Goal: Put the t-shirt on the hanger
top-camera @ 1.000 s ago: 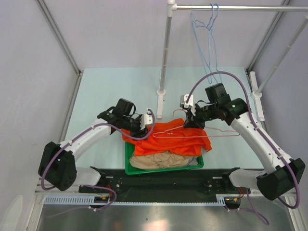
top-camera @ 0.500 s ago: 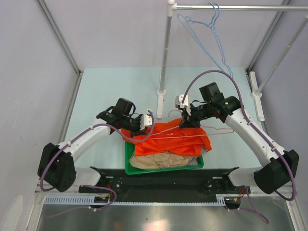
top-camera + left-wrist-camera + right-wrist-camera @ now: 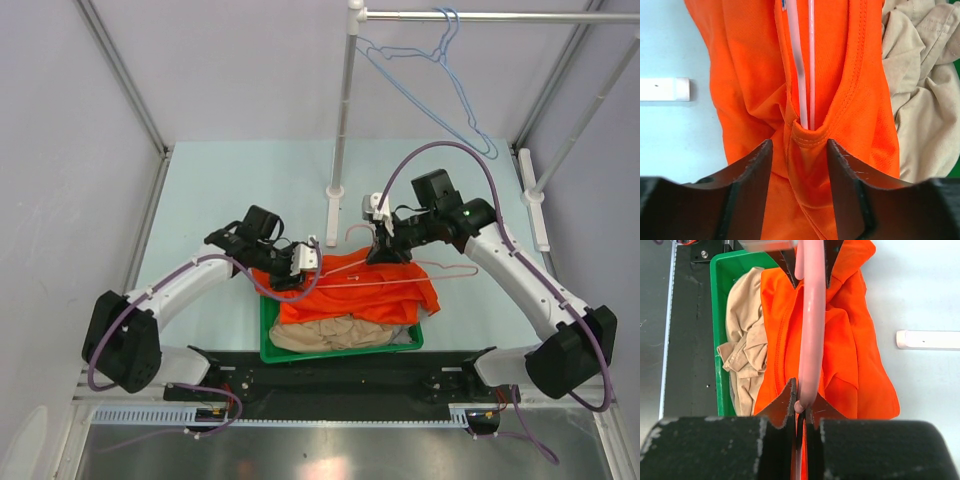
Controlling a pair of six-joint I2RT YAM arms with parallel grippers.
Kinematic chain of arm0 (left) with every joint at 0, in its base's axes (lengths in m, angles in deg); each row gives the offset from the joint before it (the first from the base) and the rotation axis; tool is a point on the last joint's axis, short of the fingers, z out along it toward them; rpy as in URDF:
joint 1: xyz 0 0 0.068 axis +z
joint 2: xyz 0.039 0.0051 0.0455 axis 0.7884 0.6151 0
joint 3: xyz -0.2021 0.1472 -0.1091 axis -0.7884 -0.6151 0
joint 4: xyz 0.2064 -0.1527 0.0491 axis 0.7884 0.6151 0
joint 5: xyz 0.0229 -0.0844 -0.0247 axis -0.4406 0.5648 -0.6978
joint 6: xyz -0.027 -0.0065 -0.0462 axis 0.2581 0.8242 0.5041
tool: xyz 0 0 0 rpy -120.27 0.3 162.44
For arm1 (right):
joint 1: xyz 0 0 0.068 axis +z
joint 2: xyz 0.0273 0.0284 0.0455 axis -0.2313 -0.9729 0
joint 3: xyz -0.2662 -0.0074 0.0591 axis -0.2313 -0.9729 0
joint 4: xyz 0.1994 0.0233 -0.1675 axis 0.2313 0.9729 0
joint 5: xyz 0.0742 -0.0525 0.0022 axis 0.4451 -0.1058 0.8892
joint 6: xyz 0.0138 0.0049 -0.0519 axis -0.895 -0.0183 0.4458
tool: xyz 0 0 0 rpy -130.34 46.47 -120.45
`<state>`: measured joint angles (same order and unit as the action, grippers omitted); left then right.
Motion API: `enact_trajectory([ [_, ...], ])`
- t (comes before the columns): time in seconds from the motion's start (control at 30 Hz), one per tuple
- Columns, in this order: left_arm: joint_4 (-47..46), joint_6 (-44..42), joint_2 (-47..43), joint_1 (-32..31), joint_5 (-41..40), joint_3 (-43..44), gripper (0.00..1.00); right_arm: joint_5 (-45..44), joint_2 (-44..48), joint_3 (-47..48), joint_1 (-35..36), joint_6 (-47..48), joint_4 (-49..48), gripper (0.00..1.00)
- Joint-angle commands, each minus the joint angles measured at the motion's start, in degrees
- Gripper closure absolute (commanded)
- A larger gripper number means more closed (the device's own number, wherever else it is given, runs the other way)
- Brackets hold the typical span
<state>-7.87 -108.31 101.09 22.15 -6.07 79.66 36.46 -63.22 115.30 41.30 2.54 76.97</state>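
Pinched in the right gripper [image 3: 802, 395], the hanger [image 3: 807, 315] has slid left, its tip now inside a hemmed opening of the t-shirt [image 3: 750, 75] draped over the bin [image 3: 265, 345], which the spread left gripper [image 3: 799, 150] straddles, so threading looks begun.

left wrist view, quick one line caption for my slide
Left gripper open astride the orange t-shirt, pink hanger passing into a stitched opening, beige garment at right.

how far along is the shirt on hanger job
Done: the right pincer is shut on the hanger, whose wires enter a hemmed opening of the t-shirt. In hand: the left pincer stands open astride that opening. To do: the shirt lies bunched over the green bin, not draped.
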Motion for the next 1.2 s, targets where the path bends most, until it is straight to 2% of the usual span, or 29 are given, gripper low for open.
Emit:
enact_trajectory([
  [0.0,0.6,-2.98,1.62,-0.43,3.42,2.55,0.51,3.02,-0.39,1.65,0.38,-0.82,-3.04,1.0],
  [0.17,-0.81,-1.67,2.24,-0.78,3.95,2.64,0.62,3.02,-1.09,-0.28,0.82,-1.71,-4.98,1.0],
  [0.27,-1.25,-0.79,2.33,-1.05,4.74,2.73,0.64,2.84,-1.97,-1.69,1.26,-2.93,-7.25,1.0],
  [0.8,-4.93,2.9,2.59,-1.14,5.8,-0.17,0.64,6.8,-9.53,-2.74,3.19,-9.61,-17.99,1.0],
  [0.97,-6.61,5.19,1.98,-0.7,5.97,-0.52,0.74,7.68,-10.94,-2.92,4.33,-10.14,-18.78,1.0],
  [1.07,-5.56,4.49,1.54,-0.61,5.89,-0.35,0.73,7.33,-10.94,-3.1,4.07,-8.57,-16.94,1.0],
  [1.17,-4.51,4.14,0.66,-0.52,5.71,0.0,0.66,7.24,-10.67,-3.18,3.2,-7.51,-14.57,1.0],
])
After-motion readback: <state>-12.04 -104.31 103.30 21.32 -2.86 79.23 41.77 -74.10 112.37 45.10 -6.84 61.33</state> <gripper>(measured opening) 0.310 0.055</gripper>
